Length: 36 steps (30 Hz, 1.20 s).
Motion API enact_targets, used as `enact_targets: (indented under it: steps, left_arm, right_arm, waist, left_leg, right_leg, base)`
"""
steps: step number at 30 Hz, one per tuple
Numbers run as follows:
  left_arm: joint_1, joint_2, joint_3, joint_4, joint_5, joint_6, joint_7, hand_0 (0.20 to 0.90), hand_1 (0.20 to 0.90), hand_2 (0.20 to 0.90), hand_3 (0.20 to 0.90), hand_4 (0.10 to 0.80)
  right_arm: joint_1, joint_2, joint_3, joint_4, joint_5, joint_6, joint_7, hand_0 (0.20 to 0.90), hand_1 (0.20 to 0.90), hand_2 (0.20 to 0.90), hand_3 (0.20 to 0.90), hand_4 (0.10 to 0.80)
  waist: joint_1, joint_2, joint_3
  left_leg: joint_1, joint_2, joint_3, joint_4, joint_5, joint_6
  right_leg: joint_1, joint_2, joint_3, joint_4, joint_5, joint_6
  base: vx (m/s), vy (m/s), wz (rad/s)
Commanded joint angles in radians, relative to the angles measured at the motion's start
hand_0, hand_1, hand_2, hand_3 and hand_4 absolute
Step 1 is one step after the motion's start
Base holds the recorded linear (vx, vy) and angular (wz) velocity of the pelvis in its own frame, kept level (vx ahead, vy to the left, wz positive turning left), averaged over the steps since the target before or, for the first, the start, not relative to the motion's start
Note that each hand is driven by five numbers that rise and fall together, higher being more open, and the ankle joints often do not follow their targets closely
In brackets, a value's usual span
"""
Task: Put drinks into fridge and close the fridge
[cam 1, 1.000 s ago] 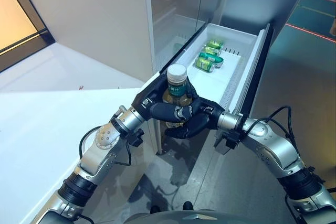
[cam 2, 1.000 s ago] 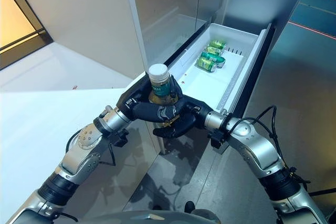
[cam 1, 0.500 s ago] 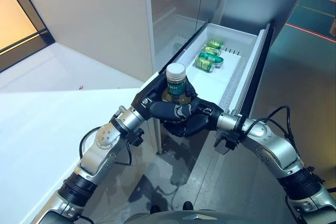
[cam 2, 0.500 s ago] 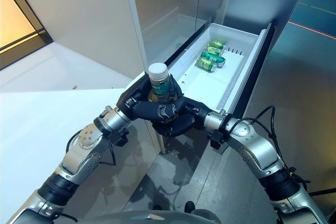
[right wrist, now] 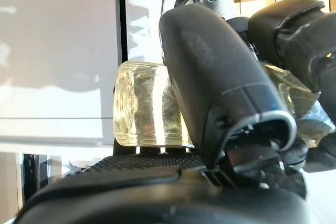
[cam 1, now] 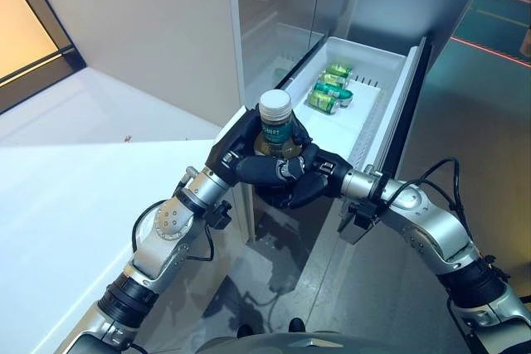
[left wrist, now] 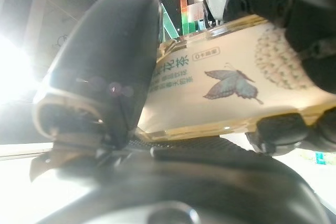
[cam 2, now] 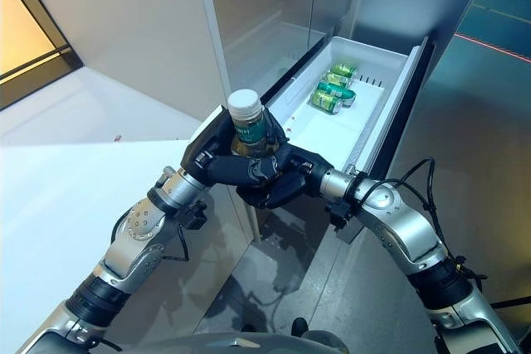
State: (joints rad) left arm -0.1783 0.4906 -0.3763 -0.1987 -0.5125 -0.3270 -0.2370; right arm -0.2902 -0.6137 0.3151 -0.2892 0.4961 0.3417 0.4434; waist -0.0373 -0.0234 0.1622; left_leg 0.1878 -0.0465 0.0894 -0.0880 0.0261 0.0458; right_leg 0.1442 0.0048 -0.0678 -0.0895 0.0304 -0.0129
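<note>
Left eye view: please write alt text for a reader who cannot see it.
Both robot hands, left hand and right hand, clasp an upright white-capped bottle at the near end of an open white fridge drawer. Green cans lie at the drawer's far end.

The bottle (cam 1: 275,126) clasped in both hands is clear glossy plastic with a smooth white cap and a printed paper-like label. The left hand (cam 1: 241,159) and right hand (cam 1: 309,184) are dark matt plastic with a finely textured palm. Beyond them, the drawer (cam 1: 390,89) is smooth white plastic, holding shiny green metal cans (cam 1: 330,89). The fridge (cam 1: 282,6) walls look like brushed grey metal.
</note>
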Motion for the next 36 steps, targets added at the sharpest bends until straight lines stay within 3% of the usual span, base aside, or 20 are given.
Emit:
enact_targets:
  steps: [1, 4, 8, 16, 20, 31, 36]
  left_arm:
    - [-0.157, -0.078, 0.033, -0.117, -0.189, -0.128, -0.085, 0.900, 0.900, 0.900, 0.900, 0.800]
    - [-0.143, -0.117, 0.037, -0.134, -0.306, -0.052, -0.120, 0.900, 0.900, 0.900, 0.900, 0.800]
    - [-0.132, -0.150, 0.014, -0.134, -0.324, 0.000, -0.130, 0.900, 0.900, 0.900, 0.900, 0.800]
    - [-0.094, -0.174, -0.020, -0.113, -0.426, 0.075, -0.178, 0.900, 0.900, 0.900, 0.900, 0.800]
    - [-0.064, -0.199, -0.046, -0.110, -0.552, 0.158, -0.202, 0.900, 0.900, 0.900, 0.900, 0.800]
    - [-0.007, -0.190, -0.100, -0.060, -0.500, 0.209, -0.175, 0.900, 0.900, 0.900, 0.900, 0.800]
    - [0.029, -0.157, -0.135, 0.003, -0.459, 0.287, -0.205, 0.900, 0.900, 0.900, 0.900, 0.800]
  right_arm:
    - [-0.123, 0.030, -0.132, -0.028, -0.143, -0.218, -0.196, 0.300, 0.300, 0.300, 0.200, 0.100]
    - [-0.166, 0.005, -0.176, -0.025, -0.244, -0.259, -0.277, 0.300, 0.300, 0.300, 0.200, 0.100]
    - [-0.237, -0.046, -0.220, -0.015, -0.346, -0.245, -0.385, 0.300, 0.300, 0.300, 0.200, 0.100]
    - [-0.303, -0.119, -0.262, 0.102, -0.398, -0.243, -0.522, 0.300, 0.300, 0.300, 0.200, 0.100]
    - [-0.325, -0.135, -0.256, 0.189, -0.392, -0.247, -0.596, 0.300, 0.300, 0.300, 0.200, 0.100]
    - [-0.437, -0.223, -0.217, 0.449, -0.443, -0.239, -0.678, 0.300, 0.300, 0.300, 0.200, 0.100]
    - [-0.526, -0.275, -0.161, 0.625, -0.422, -0.275, -0.707, 0.300, 0.300, 0.300, 0.200, 0.100]
  waist:
    - [-0.008, -0.017, -0.097]
    - [-0.008, -0.014, -0.094]
    - [-0.008, -0.016, -0.088]
    - [0.005, -0.025, -0.083]
    - [0.020, -0.033, -0.080]
    - [0.064, -0.047, -0.069]
    - [0.098, -0.048, -0.063]
  left_leg:
    - [-0.023, 0.015, 0.005, 0.002, -0.046, -0.020]
    - [-0.022, 0.017, 0.007, 0.003, -0.049, -0.021]
    - [-0.024, 0.017, 0.007, 0.005, -0.053, -0.021]
    - [-0.028, 0.020, -0.002, 0.006, -0.054, -0.023]
    - [-0.032, 0.021, -0.014, 0.010, -0.053, -0.026]
    - [-0.028, 0.030, -0.044, 0.024, -0.059, -0.036]
    - [-0.040, 0.038, -0.064, 0.044, -0.054, -0.052]
  right_leg:
    - [-0.017, 0.004, -0.021, 0.040, -0.021, 0.053]
    - [-0.019, 0.006, -0.018, 0.044, -0.022, 0.051]
    - [-0.020, 0.008, -0.017, 0.048, -0.023, 0.047]
    - [-0.016, 0.009, -0.029, 0.049, -0.028, 0.042]
    - [-0.013, 0.008, -0.043, 0.052, -0.031, 0.040]
    - [0.013, 0.016, -0.075, 0.053, -0.054, 0.028]
    - [0.024, 0.017, -0.102, 0.048, -0.059, 0.022]
  base:
    - [0.000, 0.000, 0.00]
    - [0.000, 0.000, 0.00]
    - [0.000, 0.000, 0.00]
    - [0.001, -0.014, 0.04]
    - [0.021, -0.048, 0.14]
    - [0.029, -0.072, 0.11]
    - [0.032, -0.074, 0.15]
